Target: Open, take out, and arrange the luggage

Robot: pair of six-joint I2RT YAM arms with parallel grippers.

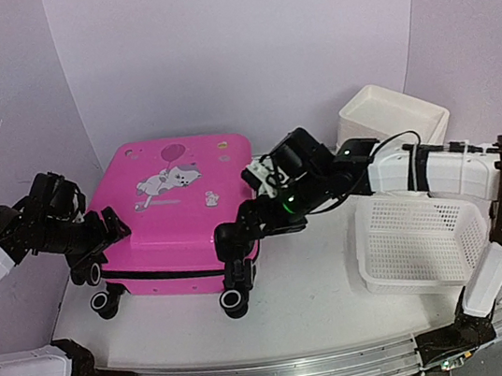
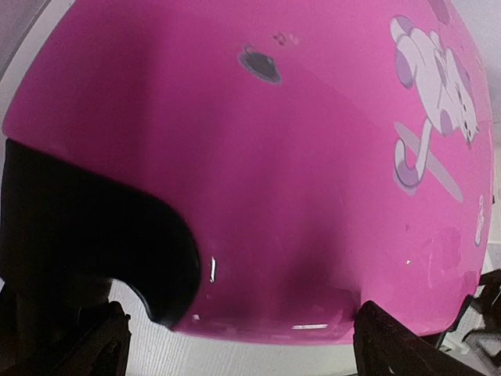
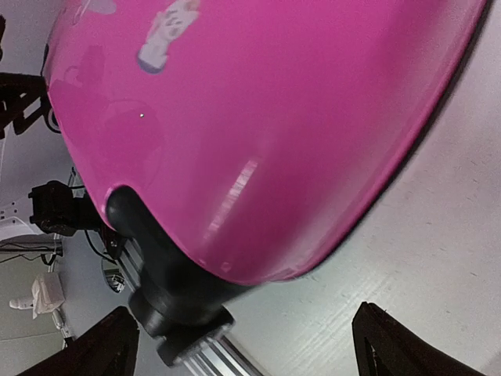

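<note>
Pink suitcase [image 1: 174, 209] is lying flat and closed, left of centre on the tabletop [image 1: 311, 273], cartoon shell facing up. Long axis is seemingly running 12–6, with the wheels [image 1: 233, 299] pointing to 6 o'clock. Left fingers [image 2: 70, 345] are standing apart at its 9 o'clock edge. Right fingers [image 3: 391, 348] are standing apart at the 5 o'clock corner. Far side is hiding, and the wrist views are cropping the shell.

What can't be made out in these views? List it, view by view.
- Inside of the luggage: every view, the shut pink shell covers it.
- Zip puller: too small in the top view; wrist views sit too close.
- Right pincer tips: top view, lost against the black wheel; contact unclear.
- White tub: top view, near side behind the right arm.
</note>
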